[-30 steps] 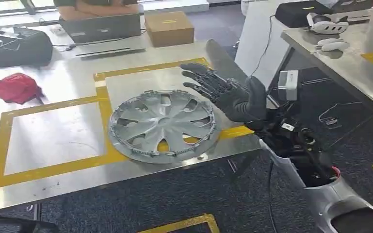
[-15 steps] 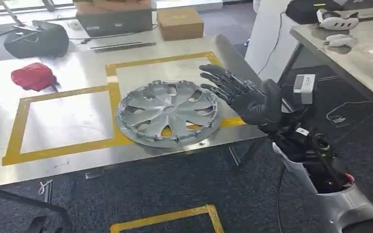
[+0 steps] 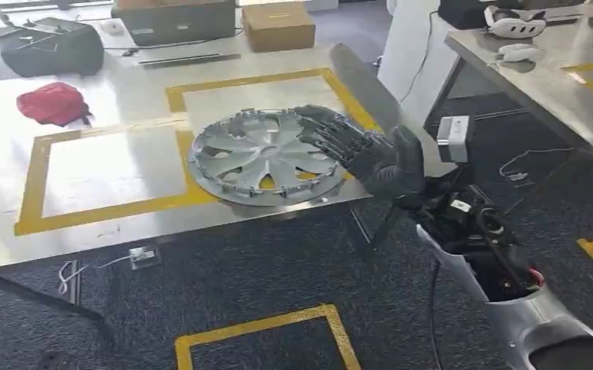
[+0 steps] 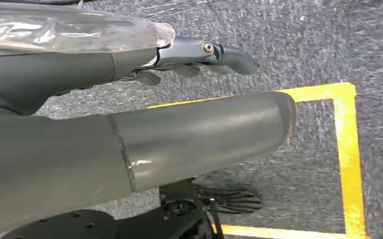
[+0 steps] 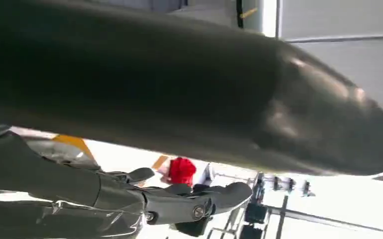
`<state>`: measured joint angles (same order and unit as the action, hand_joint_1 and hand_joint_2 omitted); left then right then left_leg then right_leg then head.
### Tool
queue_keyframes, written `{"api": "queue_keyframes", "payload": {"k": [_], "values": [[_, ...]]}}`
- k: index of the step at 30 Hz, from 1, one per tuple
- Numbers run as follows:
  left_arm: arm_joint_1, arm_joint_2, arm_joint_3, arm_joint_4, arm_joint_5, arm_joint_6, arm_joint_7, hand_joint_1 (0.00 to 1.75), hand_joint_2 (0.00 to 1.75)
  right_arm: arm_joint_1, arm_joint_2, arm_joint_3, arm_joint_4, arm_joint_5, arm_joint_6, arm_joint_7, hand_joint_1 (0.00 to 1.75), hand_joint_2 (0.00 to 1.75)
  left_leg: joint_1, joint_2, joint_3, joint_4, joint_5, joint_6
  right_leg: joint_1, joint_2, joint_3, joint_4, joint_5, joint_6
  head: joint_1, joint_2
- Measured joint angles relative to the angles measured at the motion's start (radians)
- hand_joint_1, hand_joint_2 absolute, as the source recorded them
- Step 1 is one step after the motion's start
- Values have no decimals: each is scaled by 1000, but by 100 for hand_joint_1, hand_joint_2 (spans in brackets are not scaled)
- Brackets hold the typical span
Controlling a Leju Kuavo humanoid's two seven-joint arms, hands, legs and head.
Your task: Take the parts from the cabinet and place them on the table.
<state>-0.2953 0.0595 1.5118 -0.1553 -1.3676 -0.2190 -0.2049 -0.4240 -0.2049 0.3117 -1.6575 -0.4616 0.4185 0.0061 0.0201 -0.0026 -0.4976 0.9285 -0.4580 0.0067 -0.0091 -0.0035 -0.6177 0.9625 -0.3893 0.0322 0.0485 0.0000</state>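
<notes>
Hubcap flat on table, across yellow tape near its front edge, red cloth well off; right hand spread, holding nothing, fingertips over hubcap's rim; left hand empty, fingers loosely extended.

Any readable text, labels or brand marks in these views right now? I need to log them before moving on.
None can be read.
Brown cardboard box on the table: a small yellow label, too blurred to read.
Grey laptop: a pale sticker, too small.
Silver plastic wheel cover: no marking visible.
White block by the right hand: blank.
</notes>
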Motion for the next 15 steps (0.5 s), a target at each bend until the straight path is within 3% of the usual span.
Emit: {"api": "queue_keyframes", "payload": {"k": [1,2,3,4,5,6,8,9,10,11,13,14,15], "values": [[0,0,0,0,0,0,0,0,0,0,0,0,0,0,0,2,0,0,-2,1,-10,0,7,11,-1,0,-19,61,-57,2,12,0],[1,0,0,0,0,0,-1,0,0,0,0,0,0,-3,-1,3,0,0,-5,2,-21,0,16,15,-1,0,-44,150,-121,5,17,0],[2,0,0,0,-1,0,-2,0,0,2,0,0,0,-3,-1,4,0,0,-9,2,-32,1,24,18,-1,0,-67,235,-167,7,19,0],[4,0,0,0,-2,0,-2,0,0,3,0,0,0,-4,-2,6,0,0,-13,2,-44,1,33,19,-1,0,-79,301,-191,7,23,0],[5,0,0,0,-5,0,-3,0,0,6,0,0,0,-6,-4,8,0,0,-16,2,-55,2,41,20,0,0,-73,327,-184,4,25,0],[6,0,0,0,-6,0,-3,0,0,6,0,0,0,-6,-6,11,0,0,-20,2,-66,2,49,21,2,0,-44,305,-155,-2,29,0],[6,0,-1,0,-10,0,-6,0,0,5,0,-2,-5,-19,-17,22,0,0,-29,1,-79,3,62,21,11,1,69,144,-83,-23,35,0],[5,0,-2,0,-12,-1,-6,0,0,5,0,-3,-10,-24,-23,26,0,0,-29,2,-82,3,67,21,21,3,128,50,-70,-43,38,0],[5,-7,-3,0,-15,-3,-6,0,0,5,0,-5,-16,-26,-29,29,0,0,-35,2,-87,3,72,14,23,-1,165,-12,-92,-59,32,0],[5,-6,-4,0,-15,-3,-6,0,0,5,-1,-8,-24,-31,-34,30,0,0,-27,4,-88,3,81,8,25,-1,175,-43,-95,-54,27,0],[4,-4,-7,0,-17,-3,-6,0,0,5,-2,-8,-27,-37,-39,36,0,0,-19,7,-94,-5,98,-5,32,2,166,-45,-79,-55,39,0],[5,-1,-8,0,-18,-3,-6,0,0,7,-2,-8,-29,-37,-41,38,0,0,-29,5,-93,-13,108,-11,24,-1,163,-64,-61,-61,45,0],[4,-4,-9,1,-18,-3,-6,0,0,4,-2,-8,-32,-38,-41,38,0,0,-26,3,-106,-1,81,-13,16,-4,168,-85,-49,-59,46,0]]}}
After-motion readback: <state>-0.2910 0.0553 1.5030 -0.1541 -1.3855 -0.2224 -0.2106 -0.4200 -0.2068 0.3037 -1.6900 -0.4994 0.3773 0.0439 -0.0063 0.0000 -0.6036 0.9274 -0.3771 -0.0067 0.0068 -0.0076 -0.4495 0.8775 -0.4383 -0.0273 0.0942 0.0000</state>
